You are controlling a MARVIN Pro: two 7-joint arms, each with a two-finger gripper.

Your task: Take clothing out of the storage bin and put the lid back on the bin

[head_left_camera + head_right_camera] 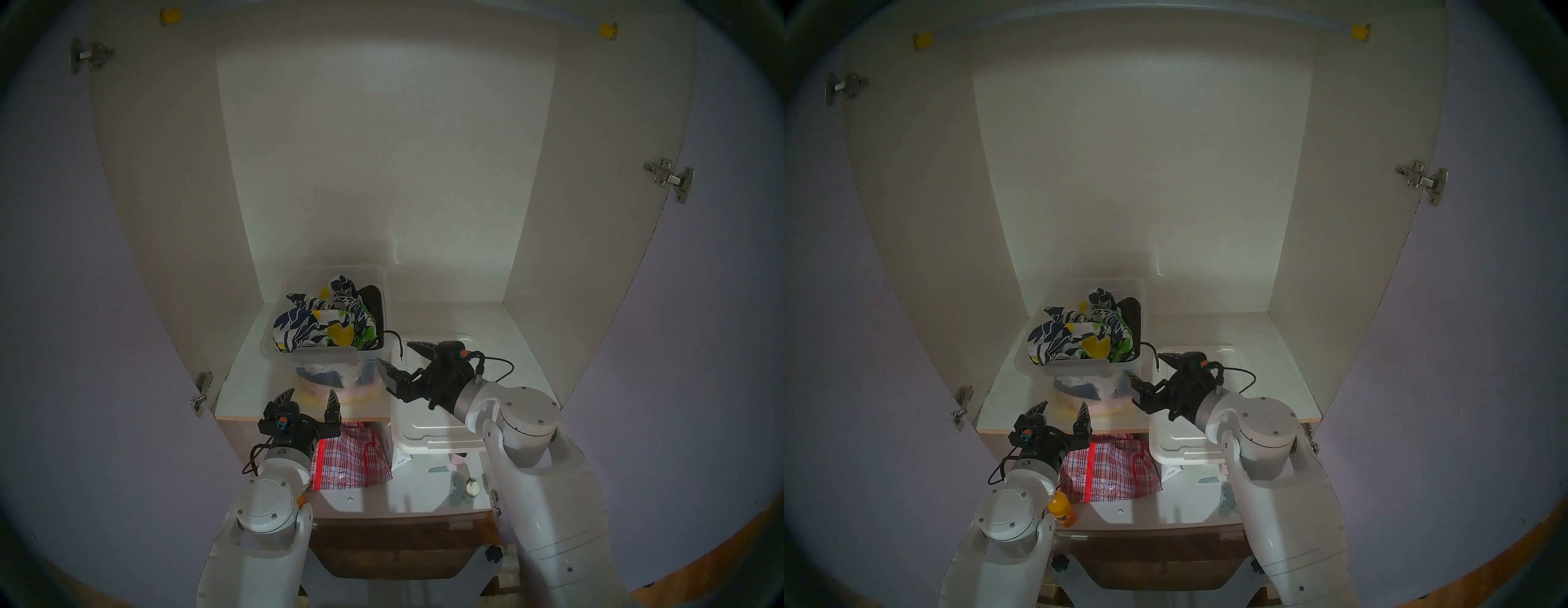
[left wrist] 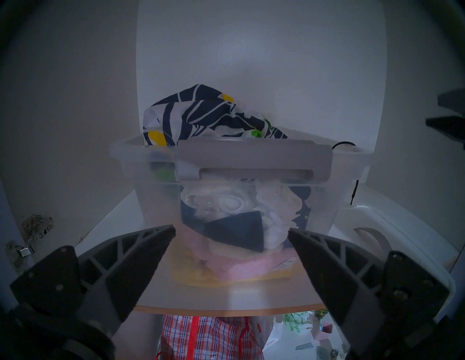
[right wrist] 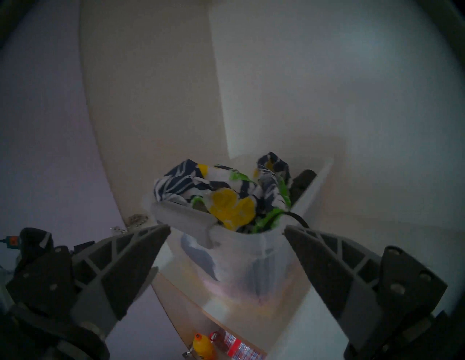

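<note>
The clear storage bin point(image 1: 268, 346) stands open on the white cabinet shelf. The leaf-print clothing point(image 1: 322, 325) is heaped in it and rises above the rim. One dark string point(image 1: 392, 335) hangs over the bin's right side. The white lid point(image 1: 424, 429) lies flat on the shelf right of the bin and overhangs the front edge. My left gripper point(image 1: 309, 397) is open and empty, just in front of the bin's grey handle point(image 2: 251, 155). My right gripper point(image 1: 401, 361) is open and empty above the lid, at the bin's front right corner point(image 3: 239, 251).
A plain black garment point(image 1: 371, 297) sits at the bin's back right. A red-and-white checked bag point(image 1: 352, 458) and an orange bottle point(image 1: 1062, 511) lie on the lower shelf. Cabinet side walls and open doors with hinges point(image 1: 203, 390) close in both sides.
</note>
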